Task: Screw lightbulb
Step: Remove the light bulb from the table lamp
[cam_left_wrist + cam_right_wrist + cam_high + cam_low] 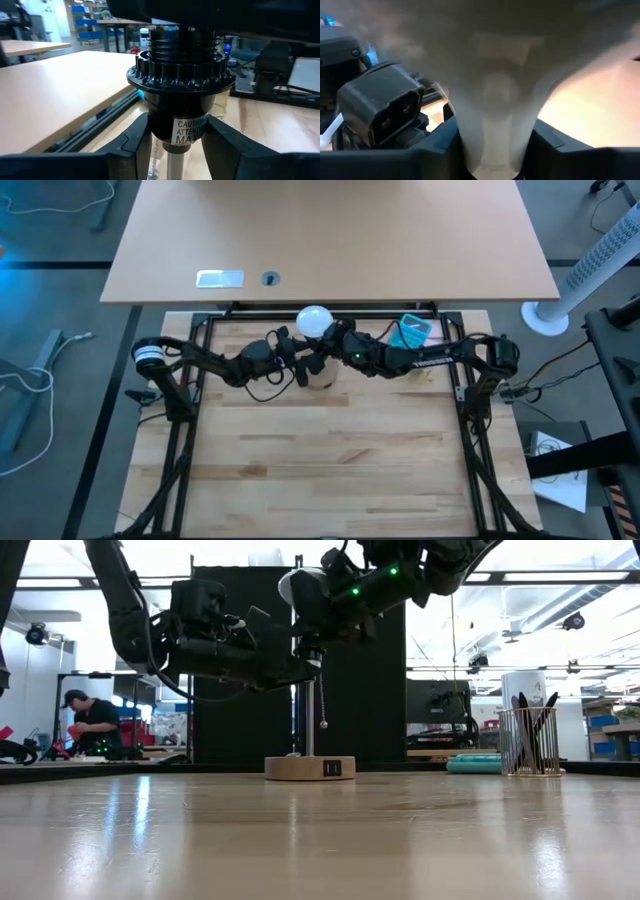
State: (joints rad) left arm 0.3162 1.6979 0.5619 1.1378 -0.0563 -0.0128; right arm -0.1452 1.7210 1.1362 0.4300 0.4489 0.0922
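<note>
Left gripper (pixel 172 145) pinches the black lamp socket (pixel 179 95): the two dark fingers (pixel 132 142) press on either side of the socket's lower body, where a white caution label sits between them. Above the fingers the socket flares into a ribbed collar and a threaded top. A thin white stem runs down below the fingers, between them.

Right gripper (pixel 492 150) pinches the lightbulb (pixel 495 95) at its narrow pale neck, one finger on each side, neck touching both. The globe swells out past the fingers and fills most of the right wrist view, blurred. Beside the right fingers, just off the bulb neck, sits the left arm's camera housing (pixel 382 107).

In the high view the lightbulb (pixel 314 320) shows as a white globe right where both grippers meet, left gripper (pixel 300 360) just beside it, right gripper (pixel 335 340) on it. Whether the bulb base is touching the socket thread, cannot tell.

In the low view the two arms meet above a round wooden lamp base (pixel 309 768) with a black switch on its side; a thin upright pole rises from it toward the fingers and a pull chain with a small ball (pixel 322 724) hangs just beside the pole, below the grippers. The bulb shows only as a small white patch between the arms. The base stands on the wooden table (pixel 320 840).

Well away from the fingers: a wire basket of dark utensils (pixel 530 740), a teal object (pixel 410 332) near the right arm, and a person (pixel 95 725) seated in the room behind.
</note>
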